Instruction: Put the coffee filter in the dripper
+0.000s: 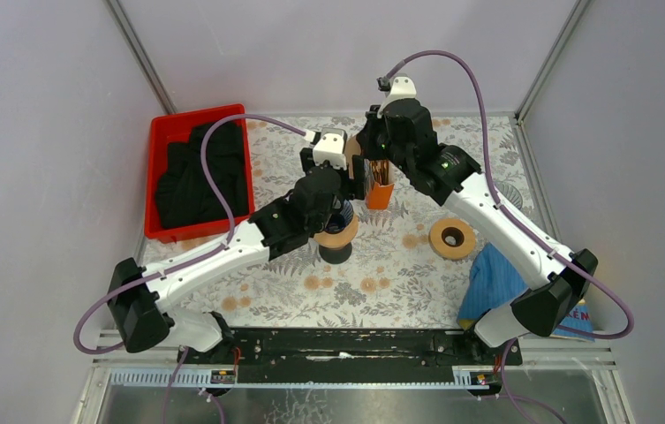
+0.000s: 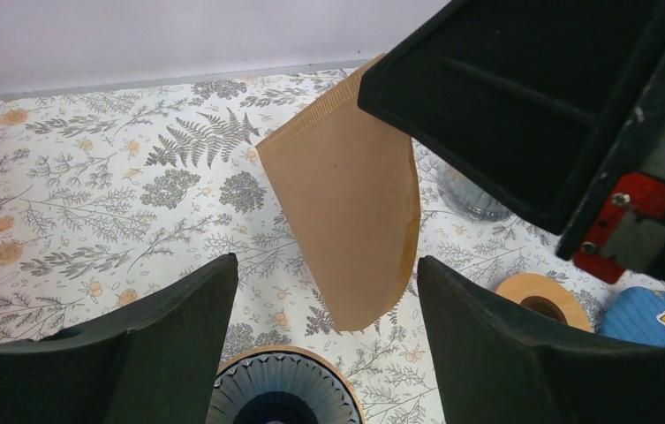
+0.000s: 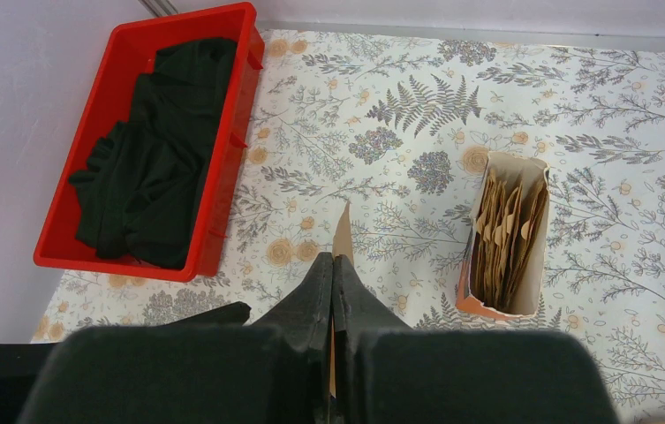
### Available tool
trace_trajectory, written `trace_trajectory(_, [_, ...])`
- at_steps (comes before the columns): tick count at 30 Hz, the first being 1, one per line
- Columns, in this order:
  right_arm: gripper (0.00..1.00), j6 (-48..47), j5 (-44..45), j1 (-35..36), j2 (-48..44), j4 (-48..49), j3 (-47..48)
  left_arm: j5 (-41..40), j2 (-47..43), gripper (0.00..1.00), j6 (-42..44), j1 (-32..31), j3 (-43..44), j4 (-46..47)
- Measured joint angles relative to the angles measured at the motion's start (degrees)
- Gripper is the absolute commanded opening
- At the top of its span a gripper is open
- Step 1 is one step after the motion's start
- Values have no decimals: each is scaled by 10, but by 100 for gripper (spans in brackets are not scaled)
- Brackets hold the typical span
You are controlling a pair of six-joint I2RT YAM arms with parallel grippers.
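Step in hand: carrying 1 coffee filter (image 2: 346, 221) over to the dripper (image 2: 280, 393); placement not yet done. Right claw (image 3: 333, 265) is clenched on the filter's upper edge, jaws pressed flat together with the brown paper pinched between them. In the left wrist view the filter hangs in the air, flat and unopened, narrow end down. Left claw (image 2: 327, 265) is released, jaws spread wide, 1 at 9 o'clock and 1 at 3 o'clock of the filter's lower end; as far as I can tell neither touches the paper. The dripper stands on the bench (image 1: 381, 274) under the left claw, at about 7 o'clock of the filter's tip in that view, and the part of its ribbed bowl that shows looks empty. Top view: filter box (image 1: 380, 187) is upright at 1 o'clock of the dripper, near it, with more filters stacked inside. Tape roll (image 1: 452, 238) is at 3 o'clock of the dripper, well apart; red bin (image 1: 196, 115) with black cloth (image 1: 196, 172) is at 10 o'clock. Judgement: the filter is aloft but off-centre from the bowl. The next move calls for closing the left claw on the filter and letting go with the right, before any lowering. Because the paper is folded flat, the left claw probably has to take or spread the lower edge so it seats as a cone. Risk: limp paper catching the rim and folding over.
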Motion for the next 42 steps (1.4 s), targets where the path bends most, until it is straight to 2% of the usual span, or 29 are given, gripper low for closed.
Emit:
trace_trajectory(10, [0,0,0,0,0,0,0,-1,-4,81,2,0,0,8])
trace_trajectory(17, [0,0,0,0,0,0,0,-6,-2,72,2,0,0,8])
trace_trajectory(36, [0,7,2,6,0,0,0,-34,17,69,1,0,-7,7])
trace_trajectory(42, [0,11,2,7,0,0,0,-55,22,61,1,0,-7,8])
